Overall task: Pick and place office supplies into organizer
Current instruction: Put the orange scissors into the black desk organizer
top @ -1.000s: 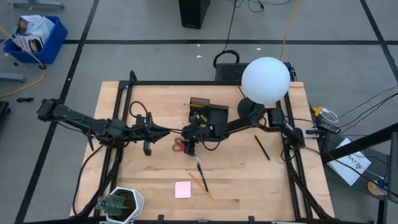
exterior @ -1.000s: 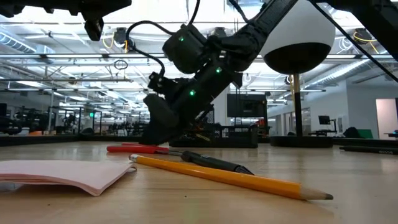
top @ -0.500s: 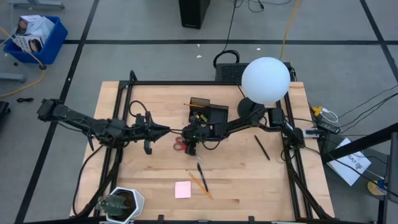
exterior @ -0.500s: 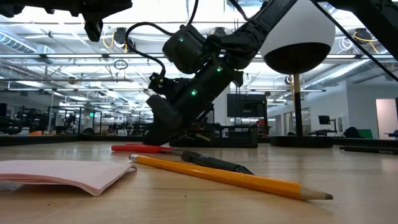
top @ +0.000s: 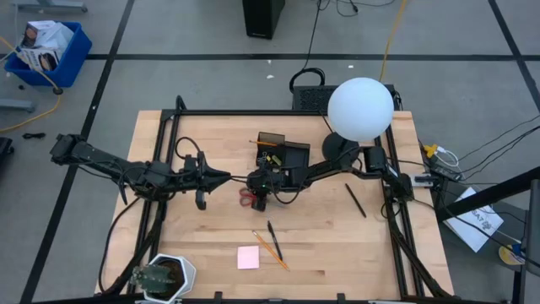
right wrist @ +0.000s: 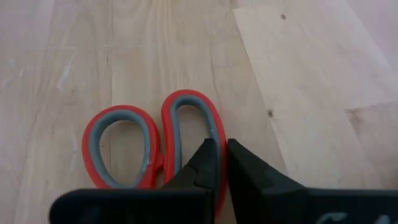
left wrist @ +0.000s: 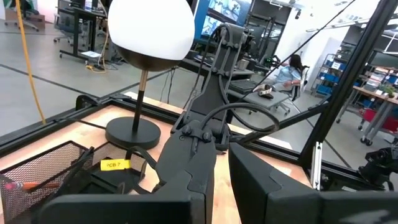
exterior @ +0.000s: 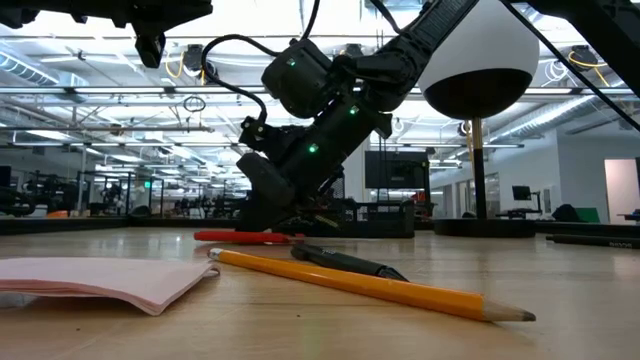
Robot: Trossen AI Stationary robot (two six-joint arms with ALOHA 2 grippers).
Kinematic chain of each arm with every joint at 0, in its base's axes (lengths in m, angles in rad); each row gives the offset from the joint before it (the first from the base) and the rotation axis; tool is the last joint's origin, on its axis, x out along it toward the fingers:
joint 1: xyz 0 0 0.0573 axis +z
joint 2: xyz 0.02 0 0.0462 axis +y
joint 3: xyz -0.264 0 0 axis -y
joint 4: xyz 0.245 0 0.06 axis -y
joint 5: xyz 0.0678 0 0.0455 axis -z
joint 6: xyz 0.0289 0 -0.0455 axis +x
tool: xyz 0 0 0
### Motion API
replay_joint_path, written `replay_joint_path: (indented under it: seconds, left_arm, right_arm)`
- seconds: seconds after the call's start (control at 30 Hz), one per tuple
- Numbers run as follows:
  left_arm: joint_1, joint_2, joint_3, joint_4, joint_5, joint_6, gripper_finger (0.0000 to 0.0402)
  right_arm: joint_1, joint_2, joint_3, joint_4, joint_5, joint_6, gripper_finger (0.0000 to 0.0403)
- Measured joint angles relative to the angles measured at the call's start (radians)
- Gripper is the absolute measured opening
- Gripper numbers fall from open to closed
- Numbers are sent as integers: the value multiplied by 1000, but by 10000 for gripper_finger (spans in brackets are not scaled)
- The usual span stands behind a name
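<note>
Red-handled scissors (right wrist: 152, 146) lie flat on the wooden table, just in front of the black organizer (top: 283, 154). My right gripper (right wrist: 222, 155) slants down onto them, shut on one handle loop; the low view shows it low over the scissors (exterior: 245, 237). My left gripper (top: 221, 178) hovers level and shut to the left of the scissors, touching nothing. Nearer the front edge lie a black pen (top: 272, 232), an orange pencil (top: 270, 248) and a pink sticky-note pad (top: 248, 257). My right gripper pinches the outer side of one handle loop (right wrist: 214, 127). One finger (right wrist: 202, 165) is inside the loop and the other (right wrist: 249, 171) outside it. The fingers slant down from the table's right. The scissors lie flat on the table.
A lamp with a white globe (top: 360, 109) and a round black base stands at the back right. Another black pen (top: 355, 200) lies to the right. A potted plant (top: 160, 277) sits at the front left corner. A black frame (top: 169, 152) rims the table.
My right gripper has shut on the scissors' handle loop while staying in place. The scissors have slid a little along the table toward the gripper, still lying flat.
</note>
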Motion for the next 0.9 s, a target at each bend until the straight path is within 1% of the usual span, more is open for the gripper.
replay_joint_path:
  seconds: [0.2,0.53,0.67,0.8,0.9]
  left_arm:
    - [0,0,0,-9,0,-3,51]
    - [-3,10,0,-38,11,-29,51]
    - [-5,10,0,-27,9,-30,51]
    - [-24,10,0,-10,-19,-20,51]
    - [-43,10,0,-7,-52,0,51]
  right_arm:
    - [27,-24,-4,2,7,-30,12]
    - [137,-127,-4,-45,279,-134,12]
    - [158,-175,-6,-39,401,-161,12]
    - [166,-250,-54,-17,486,-185,12]
    - [174,-325,-129,53,525,-198,12]
